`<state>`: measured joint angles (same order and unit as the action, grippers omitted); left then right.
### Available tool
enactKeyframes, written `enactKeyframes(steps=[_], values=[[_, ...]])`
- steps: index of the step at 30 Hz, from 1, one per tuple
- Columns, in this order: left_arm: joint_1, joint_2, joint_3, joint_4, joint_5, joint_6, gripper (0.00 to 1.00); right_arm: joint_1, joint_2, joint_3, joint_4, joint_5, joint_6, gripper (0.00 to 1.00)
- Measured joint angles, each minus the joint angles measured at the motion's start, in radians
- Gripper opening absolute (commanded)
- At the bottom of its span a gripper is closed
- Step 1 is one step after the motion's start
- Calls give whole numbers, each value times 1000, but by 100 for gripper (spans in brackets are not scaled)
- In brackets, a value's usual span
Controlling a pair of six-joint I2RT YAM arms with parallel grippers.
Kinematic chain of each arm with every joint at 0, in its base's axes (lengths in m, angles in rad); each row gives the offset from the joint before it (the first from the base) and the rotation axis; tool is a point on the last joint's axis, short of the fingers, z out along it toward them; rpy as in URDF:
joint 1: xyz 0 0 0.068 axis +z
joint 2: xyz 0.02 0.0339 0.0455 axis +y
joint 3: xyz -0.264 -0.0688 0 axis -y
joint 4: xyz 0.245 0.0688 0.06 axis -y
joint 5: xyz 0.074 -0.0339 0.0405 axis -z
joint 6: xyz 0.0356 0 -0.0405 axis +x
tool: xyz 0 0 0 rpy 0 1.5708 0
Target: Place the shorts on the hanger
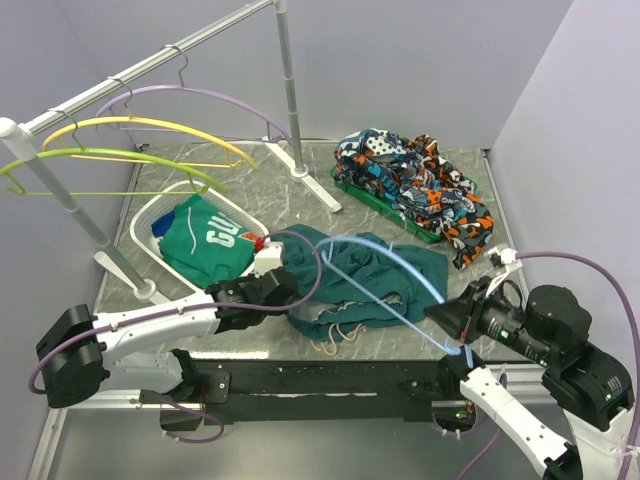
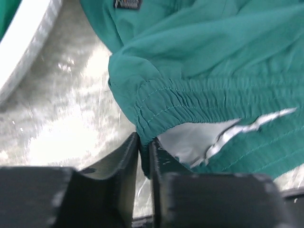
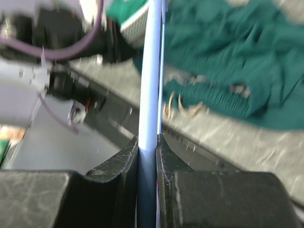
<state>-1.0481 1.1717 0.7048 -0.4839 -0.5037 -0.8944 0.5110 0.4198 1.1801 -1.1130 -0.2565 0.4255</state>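
The dark teal-green shorts (image 1: pixel 375 280) lie crumpled on the table's front middle, pale drawstring (image 1: pixel 340 340) at the near edge. My left gripper (image 1: pixel 290 290) is shut on the elastic waistband (image 2: pixel 190 102) at the shorts' left edge; the fabric sits pinched between the jaws in the left wrist view. The light-blue hanger (image 1: pixel 395 262) lies tilted over the shorts. My right gripper (image 1: pixel 447 318) is shut on the hanger's end, which shows as a pale blue bar (image 3: pixel 149 85) running up from the jaws in the right wrist view. The shorts also show there (image 3: pixel 228 57).
A white basket (image 1: pixel 150 225) with a green lettered garment (image 1: pixel 205 240) stands at left. A green tray with orange-blue patterned clothes (image 1: pixel 415 185) is at back right. A rail (image 1: pixel 150 65) holds purple, yellow and green hangers. The table's front edge is near the drawstring.
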Motion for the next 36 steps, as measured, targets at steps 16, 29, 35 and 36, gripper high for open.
enactKeyframes(steps=[16, 29, 35, 36], values=[[85, 69, 106, 62, 21, 100, 6, 0, -46, -72, -111, -213, 4, 0], [67, 0, 121, 13, 70, 158, 4, 0, -71, -238, 121, -161, 29, 0], [64, 7, 175, -45, 48, 161, 1, 0, -86, -318, 193, -186, 38, 0], [64, 13, 192, -55, 43, 161, 1, 0, -93, -321, 194, -183, 38, 0]])
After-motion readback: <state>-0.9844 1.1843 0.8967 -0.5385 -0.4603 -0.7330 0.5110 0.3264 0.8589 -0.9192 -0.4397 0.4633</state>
